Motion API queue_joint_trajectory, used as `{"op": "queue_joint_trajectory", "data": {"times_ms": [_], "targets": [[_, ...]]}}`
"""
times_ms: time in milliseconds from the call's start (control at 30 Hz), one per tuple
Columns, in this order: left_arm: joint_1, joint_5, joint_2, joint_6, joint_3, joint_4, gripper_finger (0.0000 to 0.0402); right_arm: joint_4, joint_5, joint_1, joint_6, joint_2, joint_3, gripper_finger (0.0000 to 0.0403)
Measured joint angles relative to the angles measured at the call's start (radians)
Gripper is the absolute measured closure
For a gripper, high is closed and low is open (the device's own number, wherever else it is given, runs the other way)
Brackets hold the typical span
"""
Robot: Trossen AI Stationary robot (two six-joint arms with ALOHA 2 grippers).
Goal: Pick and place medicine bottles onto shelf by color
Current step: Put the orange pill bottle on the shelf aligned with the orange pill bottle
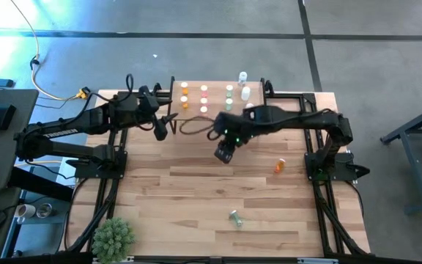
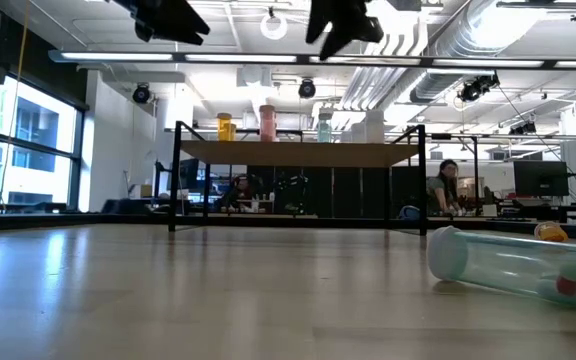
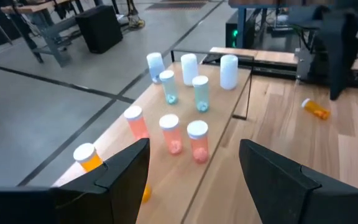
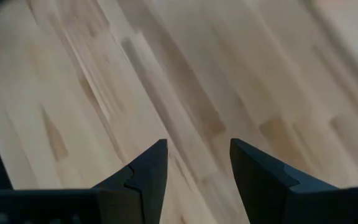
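Over the worktop (image 1: pixel 196 198), far edge: shelf (image 1: pixel 215 110), a small light-wood board on thin black legs.
Shelf load: bottles standing upright in colour groups, orange (image 3: pixel 84 155), pink (image 3: pixel 197 140), green (image 3: pixel 200 93) and white (image 3: pixel 229 70); the low view shows an orange, a pink and a green one on the board.
Loose orange bottle (image 1: pixel 279 166): lying on its side on the worktop, right of centre, well apart from the shelf.
Loose green bottle (image 1: pixel 235 218): lying on its side near the front of the worktop; in the low view it is close to the camera, a red pill inside.
Left pincer (image 1: pixel 161 129): above the shelf's left end, fingers (image 3: pixel 126 163) spread wide, nothing between them.
Right pincer (image 1: pixel 223 153): over bare wood just in front of the shelf, fingers (image 4: pixel 146 169) partly apart, holding nothing.
Plant (image 1: pixel 113 237): front left corner of the worktop.
Room behind: a person (image 2: pixel 442 188) at a desk, seen under the shelf in the low view.
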Motion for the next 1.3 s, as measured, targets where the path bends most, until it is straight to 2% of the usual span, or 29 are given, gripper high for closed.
{"op": "queue_joint_trajectory", "data": {"times_ms": [367,600,867,1033,1300], "targets": [[0.000,0.000,0.000,0.034,0.000,-0.020,0.0165,0.000,0.000,0.082,0.182,-0.009,-0.202,0.0238],[0.000,-0.002,0.000,0.041,0.000,-0.020,0.0165,-0.084,0.000,0.120,0.328,-0.058,-0.364,0.0238],[0.000,-0.004,0.000,0.032,0.000,-0.020,0.0165,-0.075,-0.002,0.129,0.562,-0.181,-0.628,0.0238],[0.000,-0.004,0.000,0.025,0.000,-0.019,0.0165,-0.007,0.003,0.132,0.732,-0.293,-0.766,0.0238],[0.000,-0.004,0.000,0.025,0.000,-0.019,0.0165,0.038,0.079,0.136,1.021,-0.456,-0.945,0.0238]]}}
